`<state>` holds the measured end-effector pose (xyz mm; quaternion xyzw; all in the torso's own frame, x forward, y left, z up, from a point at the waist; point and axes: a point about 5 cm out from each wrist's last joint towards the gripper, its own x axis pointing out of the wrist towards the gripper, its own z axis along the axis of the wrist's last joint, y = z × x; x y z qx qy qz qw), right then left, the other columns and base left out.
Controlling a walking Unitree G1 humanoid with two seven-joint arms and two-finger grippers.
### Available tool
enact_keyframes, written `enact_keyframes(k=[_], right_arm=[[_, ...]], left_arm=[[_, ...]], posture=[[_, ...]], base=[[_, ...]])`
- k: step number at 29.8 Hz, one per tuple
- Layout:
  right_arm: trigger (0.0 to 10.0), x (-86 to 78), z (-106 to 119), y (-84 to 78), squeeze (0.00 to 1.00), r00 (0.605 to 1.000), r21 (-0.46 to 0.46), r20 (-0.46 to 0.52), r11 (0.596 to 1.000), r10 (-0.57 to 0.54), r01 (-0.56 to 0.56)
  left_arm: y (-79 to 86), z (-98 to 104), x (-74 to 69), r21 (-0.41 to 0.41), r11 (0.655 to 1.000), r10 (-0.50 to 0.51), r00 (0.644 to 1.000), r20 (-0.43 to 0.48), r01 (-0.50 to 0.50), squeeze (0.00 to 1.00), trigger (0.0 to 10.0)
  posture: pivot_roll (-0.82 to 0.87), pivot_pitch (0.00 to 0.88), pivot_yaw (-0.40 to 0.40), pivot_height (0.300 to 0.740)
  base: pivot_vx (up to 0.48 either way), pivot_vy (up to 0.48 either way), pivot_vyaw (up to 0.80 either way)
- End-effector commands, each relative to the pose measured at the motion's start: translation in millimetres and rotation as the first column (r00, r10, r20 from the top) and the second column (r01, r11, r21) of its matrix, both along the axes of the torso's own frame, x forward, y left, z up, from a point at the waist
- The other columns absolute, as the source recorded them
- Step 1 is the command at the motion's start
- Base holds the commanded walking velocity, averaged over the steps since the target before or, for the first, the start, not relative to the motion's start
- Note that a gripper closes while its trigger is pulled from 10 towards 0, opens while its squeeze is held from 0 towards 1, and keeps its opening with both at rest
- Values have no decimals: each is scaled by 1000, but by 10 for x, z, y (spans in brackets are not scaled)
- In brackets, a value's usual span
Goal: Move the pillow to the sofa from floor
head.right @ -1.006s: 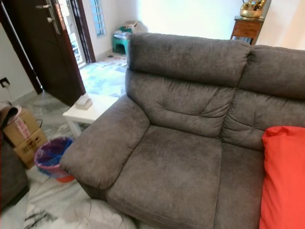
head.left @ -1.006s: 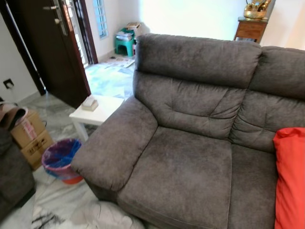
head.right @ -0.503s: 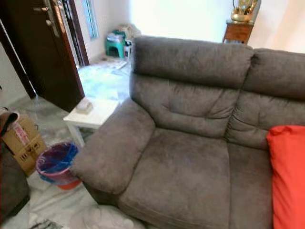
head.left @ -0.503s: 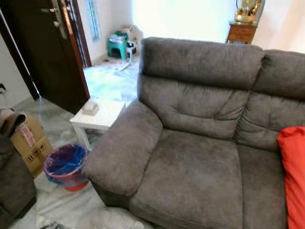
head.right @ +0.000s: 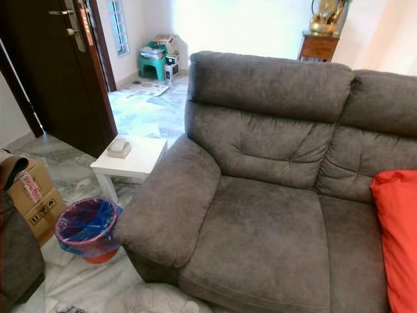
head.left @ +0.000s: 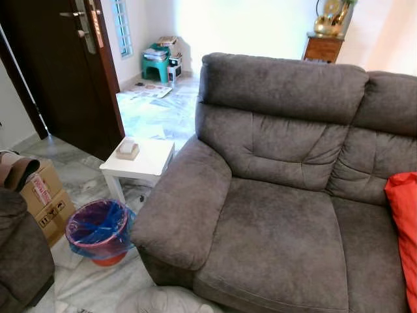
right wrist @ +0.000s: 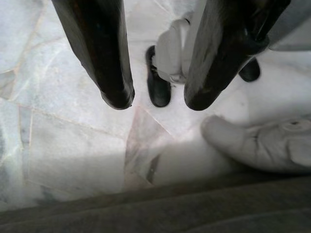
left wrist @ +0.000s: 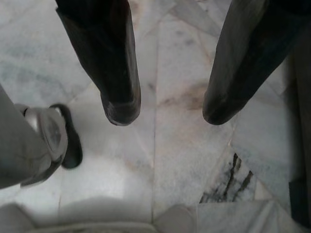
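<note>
The right hand [right wrist: 158, 99], fingers parted, hangs over marble floor [right wrist: 63, 141].

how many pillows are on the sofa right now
1. A red pillow lies on the right seat of the grey sofa, cut off by the picture's edge. Something white lies on the floor by the sofa's front; more pillows may be out of frame.

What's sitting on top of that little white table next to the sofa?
On the white table sits one small box, apparently a tissue box with a white sheet on top. The rest of the tabletop looks bare; the sofa arm hides its near corner.
</note>
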<state>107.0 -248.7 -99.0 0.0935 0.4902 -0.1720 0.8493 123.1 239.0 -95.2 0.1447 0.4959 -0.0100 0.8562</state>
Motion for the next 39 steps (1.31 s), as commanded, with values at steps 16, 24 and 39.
enact_keyframes(k=[16, 24, 39], right_arm=[[10000, -32, 6, -53, 0, 1000, -25, -14, 1000, 2, -2], [10000, -23, 4, -34, 0, 1000, -18, -6, 1000, -4, 3], [10000, -13, 3, -22, 0, 1000, -16, -2, 1000, -5, 5]], left_arm=[[-41, -3, 18, -12, 1000, 4, 1000, 10, -4, 0, 10000], [-37, 1, 30, -11, 1000, 4, 1000, 12, -4, 0, 10000], [-37, -1, 27, -10, 1000, 4, 1000, 9, -4, 0, 10000]], posture=[[104, 0, -13, 740], [103, 0, -9, 740], [105, 0, -11, 740]], base=[[0, 331, 0], [0, 331, 0], [0, 333, 0]])
